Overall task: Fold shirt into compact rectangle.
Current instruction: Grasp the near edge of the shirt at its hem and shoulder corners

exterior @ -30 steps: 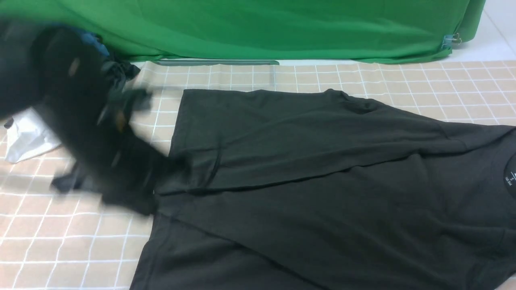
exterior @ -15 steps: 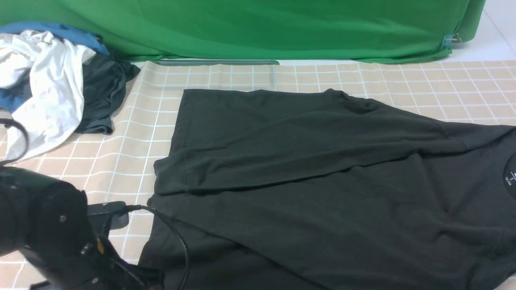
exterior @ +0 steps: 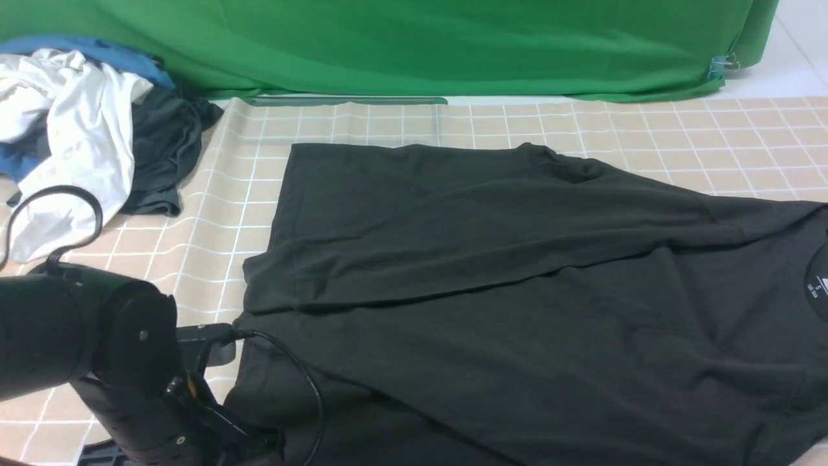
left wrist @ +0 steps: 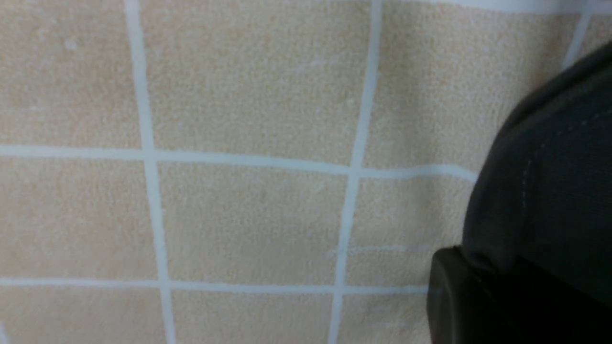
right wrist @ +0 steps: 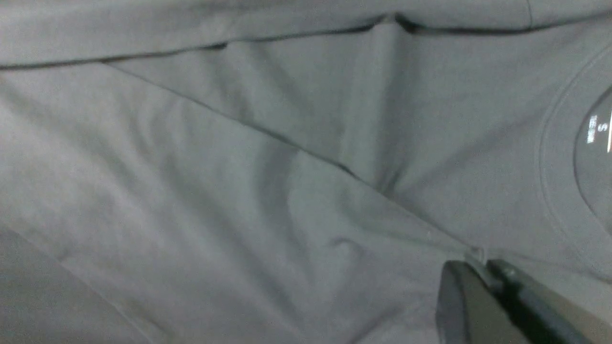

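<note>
Changing at the left: the left arm (exterior: 97, 349), a blur over the clothes pile a second ago, is now lowered to the near left corner of the shirt (exterior: 485, 291), and the pile is uncovered again.
Meaning for the task: a grasp on the hem corner is judged to be in preparation, for the next fold across the body.
Clothes pile: a white garment (exterior: 77, 129), a blue one (exterior: 97, 48) and a dark grey one (exterior: 165, 149) are heaped at the far left, apart from the shirt.
Left gripper (exterior: 252, 448): one finger (left wrist: 449, 296) is seen with the hem lying against it; a pinch cannot be confirmed.
Shirt position: it is spread on the checked cloth (exterior: 162, 272) from centre to right, its far side laid over the middle and its neck label (exterior: 820, 285) at the right edge.
Right gripper (right wrist: 478, 267): the fingers are held close together well above the fabric near the collar; whether cloth is nipped cannot be told.
Containers: none is seen.
</note>
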Controlling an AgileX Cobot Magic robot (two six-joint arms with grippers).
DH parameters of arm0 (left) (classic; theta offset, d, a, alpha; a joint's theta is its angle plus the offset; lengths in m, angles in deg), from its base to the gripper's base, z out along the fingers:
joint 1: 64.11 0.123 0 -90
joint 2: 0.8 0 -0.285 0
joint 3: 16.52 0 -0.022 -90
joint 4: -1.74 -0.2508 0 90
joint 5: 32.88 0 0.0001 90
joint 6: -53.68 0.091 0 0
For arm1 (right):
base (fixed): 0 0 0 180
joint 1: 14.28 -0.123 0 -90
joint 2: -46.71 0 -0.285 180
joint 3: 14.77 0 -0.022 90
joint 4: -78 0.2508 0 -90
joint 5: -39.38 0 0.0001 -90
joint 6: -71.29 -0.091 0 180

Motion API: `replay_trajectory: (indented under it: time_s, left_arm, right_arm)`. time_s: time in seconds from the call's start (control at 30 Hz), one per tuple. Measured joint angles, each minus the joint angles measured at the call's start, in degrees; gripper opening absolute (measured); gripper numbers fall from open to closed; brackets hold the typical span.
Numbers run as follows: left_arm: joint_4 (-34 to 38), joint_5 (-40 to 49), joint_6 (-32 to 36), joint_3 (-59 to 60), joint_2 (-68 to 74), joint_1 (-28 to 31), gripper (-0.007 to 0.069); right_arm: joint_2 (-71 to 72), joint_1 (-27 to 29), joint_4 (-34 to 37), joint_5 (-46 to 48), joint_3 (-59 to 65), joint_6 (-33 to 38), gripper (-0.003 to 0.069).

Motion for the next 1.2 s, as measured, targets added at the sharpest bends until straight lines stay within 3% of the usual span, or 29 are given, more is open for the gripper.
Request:
replay_trajectory:
  time_s: [0.3,0.53,0.67,0.93,1.2]
  left_arm:
    - [-5.46,15.58,-4.89,-0.16,-16.26,-0.01,0.0030]
    - [-6.24,19.77,-5.31,-0.16,-23.88,-0.01,0.0030]
    - [-7.51,19.96,-5.77,0.38,-24.06,-0.01,0.0030]
    - [-7.22,16.67,-5.87,2.65,-24.06,-0.01,0.0030]
    - [-7.04,15.54,-5.87,3.79,-24.06,-0.01,0.0030]
  right_arm:
    - [1.05,0.00,-5.40,6.23,4.15,-4.61,0.0136]
    - [2.56,0.00,-4.29,-0.43,20.14,-8.82,0.0401]
    - [2.13,0.00,0.22,-8.44,27.70,-9.48,0.0489]
    - [-4.86,0.00,6.24,-19.33,33.76,-7.54,0.0521]
    - [-9.88,0.00,6.99,-24.47,33.76,-6.47,0.0521]
